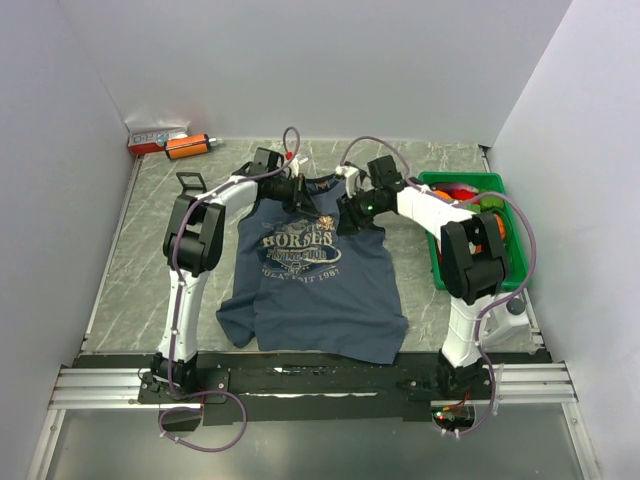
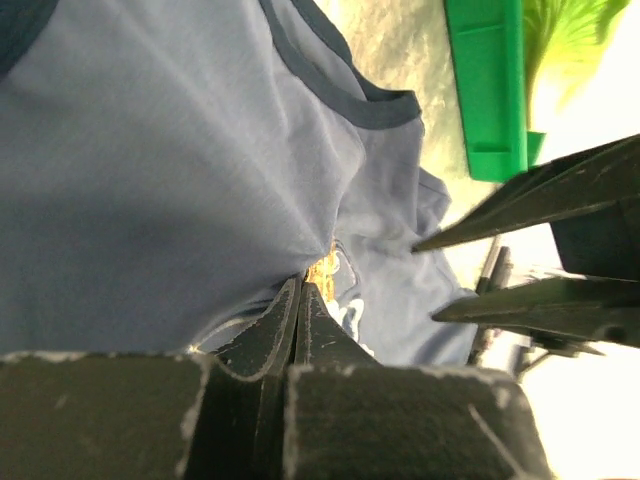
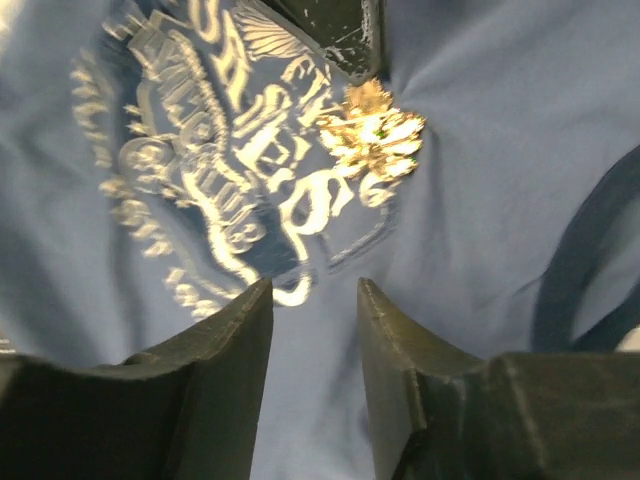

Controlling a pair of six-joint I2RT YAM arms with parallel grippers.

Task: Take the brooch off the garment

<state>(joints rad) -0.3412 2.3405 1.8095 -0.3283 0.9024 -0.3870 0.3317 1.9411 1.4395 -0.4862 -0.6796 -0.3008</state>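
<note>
The navy garment (image 1: 320,290) lies flat on the table with its printed chest facing up. The small gold brooch (image 1: 322,221) is pinned beside the print and shows clearly in the right wrist view (image 3: 372,135). My left gripper (image 2: 300,287) is shut on a pinch of the garment's fabric (image 2: 180,150) right next to the brooch (image 2: 322,268), and the cloth puckers toward its tips. My right gripper (image 3: 315,290) is open above the fabric, a short way from the brooch, with nothing between its fingers. The left fingertip (image 3: 340,35) shows just beyond the brooch.
A green bin (image 1: 460,178) with coloured items stands right of the garment, close to the right arm. An orange cylinder (image 1: 187,146) and a red-white box (image 1: 155,138) sit at the back left. White walls close in on three sides.
</note>
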